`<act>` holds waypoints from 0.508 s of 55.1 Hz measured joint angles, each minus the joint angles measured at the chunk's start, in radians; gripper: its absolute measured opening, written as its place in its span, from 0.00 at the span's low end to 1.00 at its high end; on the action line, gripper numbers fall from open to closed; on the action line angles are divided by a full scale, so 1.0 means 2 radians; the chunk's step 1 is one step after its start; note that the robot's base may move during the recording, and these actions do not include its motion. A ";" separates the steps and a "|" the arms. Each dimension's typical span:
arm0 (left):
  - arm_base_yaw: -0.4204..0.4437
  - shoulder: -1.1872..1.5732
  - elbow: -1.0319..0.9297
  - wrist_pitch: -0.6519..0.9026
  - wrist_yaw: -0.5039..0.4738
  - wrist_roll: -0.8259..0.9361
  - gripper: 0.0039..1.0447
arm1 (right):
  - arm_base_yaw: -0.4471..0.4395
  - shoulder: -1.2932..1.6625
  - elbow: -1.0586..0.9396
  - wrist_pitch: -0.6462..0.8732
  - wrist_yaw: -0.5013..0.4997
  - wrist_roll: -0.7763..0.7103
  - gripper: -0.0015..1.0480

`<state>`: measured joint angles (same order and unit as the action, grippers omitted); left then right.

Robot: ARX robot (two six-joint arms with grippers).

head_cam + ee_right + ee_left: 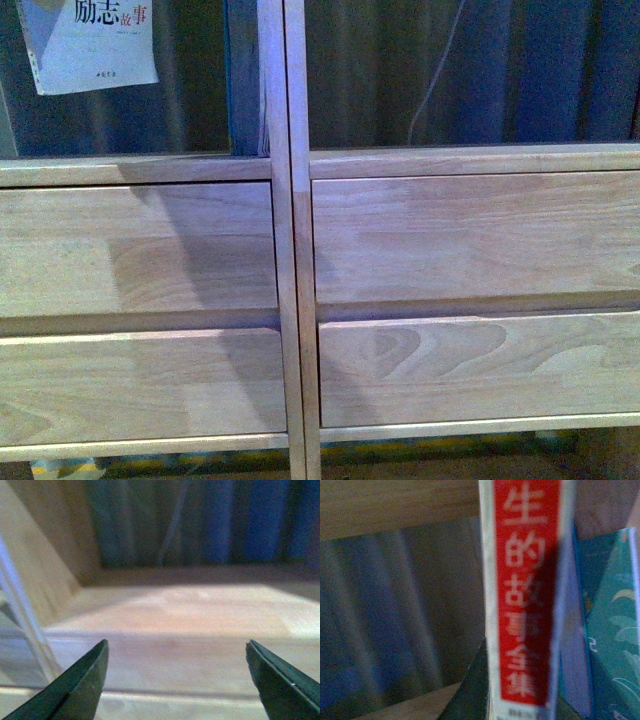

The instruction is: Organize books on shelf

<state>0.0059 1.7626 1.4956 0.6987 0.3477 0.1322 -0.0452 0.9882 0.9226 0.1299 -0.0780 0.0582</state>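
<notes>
The light-wood shelf [290, 250] fills the front view, with four drawer fronts below open compartments. The white book with black characters [90, 40] hangs in the upper left compartment, tilted. In the left wrist view its red-and-white spine [527, 595] fills the middle, and my left gripper [515, 700] is shut on it. A teal-edged book [615, 635] stands right beside it. Slim books [245, 80] stand against the centre post. My right gripper [177, 680] is open and empty, in front of the right compartment [190, 615]. Neither arm shows in the front view.
The shelf's centre post [283, 110] divides the two columns. The right compartment's side wall [35, 575] is close by my right gripper. A thin light cable [435, 80] hangs behind the backless right compartment, against a dark blue backdrop.
</notes>
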 joint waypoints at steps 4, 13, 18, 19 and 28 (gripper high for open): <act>-0.001 0.021 0.025 -0.009 -0.005 0.006 0.06 | 0.013 -0.021 -0.047 0.007 0.031 -0.009 0.66; -0.006 0.074 0.088 -0.029 -0.013 0.013 0.06 | 0.021 -0.067 -0.149 0.052 0.035 -0.019 0.43; -0.010 0.121 0.150 -0.057 -0.024 0.025 0.06 | 0.021 -0.102 -0.215 0.082 0.037 -0.024 0.23; -0.011 0.129 0.160 -0.061 -0.028 0.030 0.06 | 0.021 -0.108 -0.224 0.086 0.037 -0.024 0.20; -0.029 0.203 0.262 -0.128 -0.060 0.076 0.06 | 0.021 -0.151 -0.299 0.112 0.037 -0.026 0.03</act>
<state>-0.0513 2.1689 2.0193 0.4435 0.2279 0.2836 -0.0029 0.6861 0.3241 0.3542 -0.0032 0.0055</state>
